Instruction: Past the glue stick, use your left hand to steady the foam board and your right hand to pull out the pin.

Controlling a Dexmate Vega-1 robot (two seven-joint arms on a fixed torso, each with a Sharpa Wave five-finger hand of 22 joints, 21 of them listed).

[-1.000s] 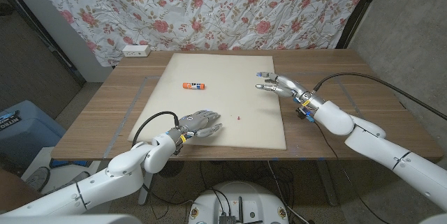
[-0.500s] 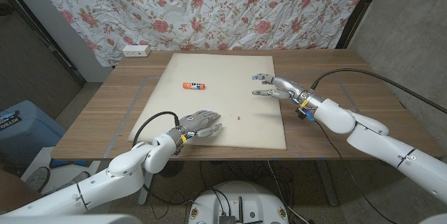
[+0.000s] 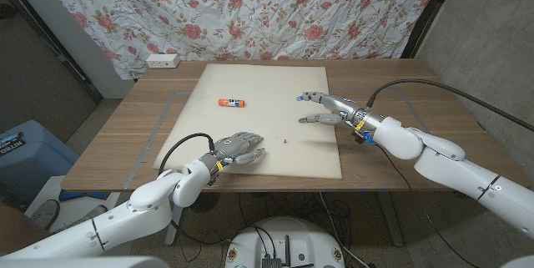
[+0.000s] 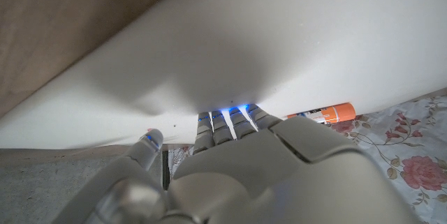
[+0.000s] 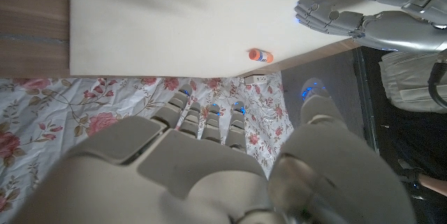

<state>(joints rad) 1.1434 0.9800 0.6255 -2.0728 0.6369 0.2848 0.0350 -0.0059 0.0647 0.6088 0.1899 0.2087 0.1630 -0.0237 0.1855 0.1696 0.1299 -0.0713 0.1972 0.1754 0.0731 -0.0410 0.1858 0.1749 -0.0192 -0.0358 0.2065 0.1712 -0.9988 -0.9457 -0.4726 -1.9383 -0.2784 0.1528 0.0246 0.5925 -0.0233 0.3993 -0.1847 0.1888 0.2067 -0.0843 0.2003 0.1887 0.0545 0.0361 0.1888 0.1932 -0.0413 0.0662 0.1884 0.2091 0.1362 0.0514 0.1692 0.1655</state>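
Left robot hand [image 3: 235, 146] rests fingers-down on the foam board [image 3: 259, 76], holding nothing; pin [image 3: 286, 142] just beside it. Right robot hand [image 3: 327, 108] hovers open, empty.

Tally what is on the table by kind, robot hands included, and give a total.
Foam board: 1
Glue stick: 1
Pin: 1
Power strip: 1
Robot hands: 2, left hand and right hand
Total: 6

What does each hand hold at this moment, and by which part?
Nothing is held. The left hand presses on the foam board near its front edge. The right hand hovers open above the board, away from the pin.
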